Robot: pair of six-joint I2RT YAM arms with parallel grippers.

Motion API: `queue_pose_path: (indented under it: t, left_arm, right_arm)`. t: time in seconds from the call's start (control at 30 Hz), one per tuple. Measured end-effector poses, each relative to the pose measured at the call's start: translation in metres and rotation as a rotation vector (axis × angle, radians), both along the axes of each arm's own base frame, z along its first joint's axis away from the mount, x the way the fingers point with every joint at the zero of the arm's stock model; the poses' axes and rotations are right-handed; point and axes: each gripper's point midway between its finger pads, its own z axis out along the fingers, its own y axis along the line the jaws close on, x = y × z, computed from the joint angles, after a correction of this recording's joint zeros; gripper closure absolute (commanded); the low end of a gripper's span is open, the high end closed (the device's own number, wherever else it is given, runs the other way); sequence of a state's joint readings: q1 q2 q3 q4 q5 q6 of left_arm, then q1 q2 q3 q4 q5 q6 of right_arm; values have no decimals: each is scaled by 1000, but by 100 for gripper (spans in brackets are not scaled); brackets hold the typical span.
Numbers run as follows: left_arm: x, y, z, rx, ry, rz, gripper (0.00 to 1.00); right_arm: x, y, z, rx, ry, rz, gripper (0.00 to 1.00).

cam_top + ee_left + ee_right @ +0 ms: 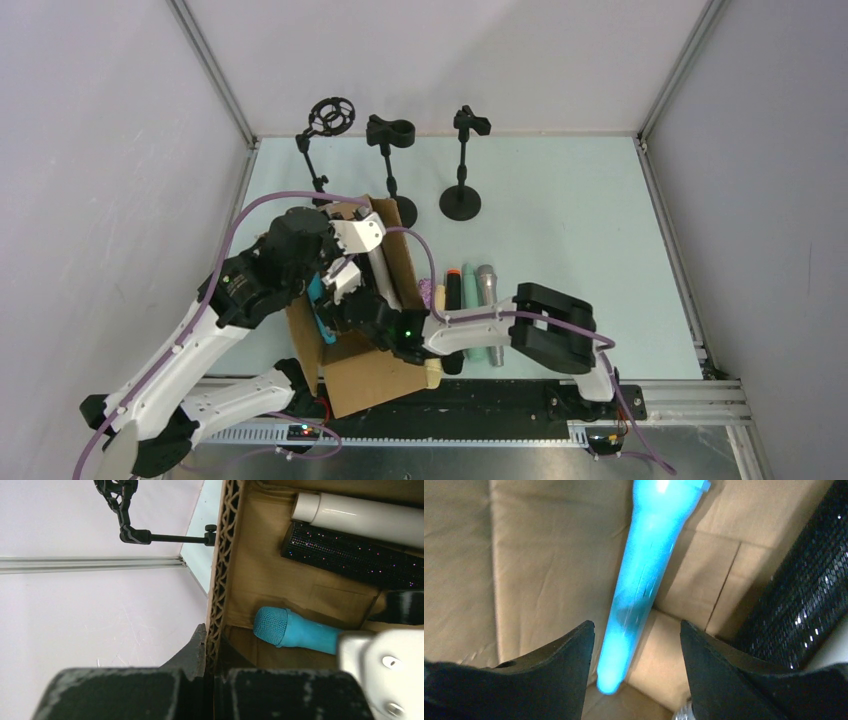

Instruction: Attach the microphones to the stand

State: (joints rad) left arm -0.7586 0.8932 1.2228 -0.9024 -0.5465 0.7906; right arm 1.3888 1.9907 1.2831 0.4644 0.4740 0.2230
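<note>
My left gripper (210,641) is clenched on the corrugated side wall of the cardboard box (372,388), one finger outside the wall and one inside. The box sits toward the near-left corner of the desk, open side up.

My right gripper (636,627) reaches down into the box with its jaws released and spread. The blue microphone (644,565) runs between the two fingers, but I cannot tell whether either pad touches it. It lies on the box floor, mesh head toward the wall I am holding. Just beside it in the box lie a dark glittery microphone (350,557) and, next to that, a cream microphone (360,515).

Out on the desk, right of the box and near the middle of the near edge, the orange-tipped black microphone (453,290), the mint green microphone (469,290) and the silver-grey microphone (486,285) lie side by side, partly under my right arm.

Three stands (461,170) line the far edge, left of its middle.
</note>
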Motion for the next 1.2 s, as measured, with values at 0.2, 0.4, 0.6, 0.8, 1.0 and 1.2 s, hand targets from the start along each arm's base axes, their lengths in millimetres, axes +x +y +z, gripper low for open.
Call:
queue_pose_path:
  t: [0.2, 0.4, 0.6, 0.8, 1.0, 1.2]
  left_arm:
    - [-2, 3, -1, 1, -2, 6, 100]
    - [-2, 5, -1, 2, -7, 14, 100]
    - [-2, 5, -1, 2, -7, 14, 100]
    - [-2, 5, -1, 2, -6, 14, 100]
    - [-2, 5, -1, 1, -7, 13, 100]
    - [-2, 5, -2, 1, -6, 11, 100]
  right_arm:
    - [23, 24, -1, 40, -9, -35, 34]
    - [30, 31, -5, 44, -12, -63, 40]
    - [29, 30, -27, 6, -14, -96, 55]
    - [25, 29, -32, -13, -27, -111, 79]
    - [21, 19, -26, -20, -35, -99, 100]
    - [-1, -14, 23, 27, -36, -60, 100]
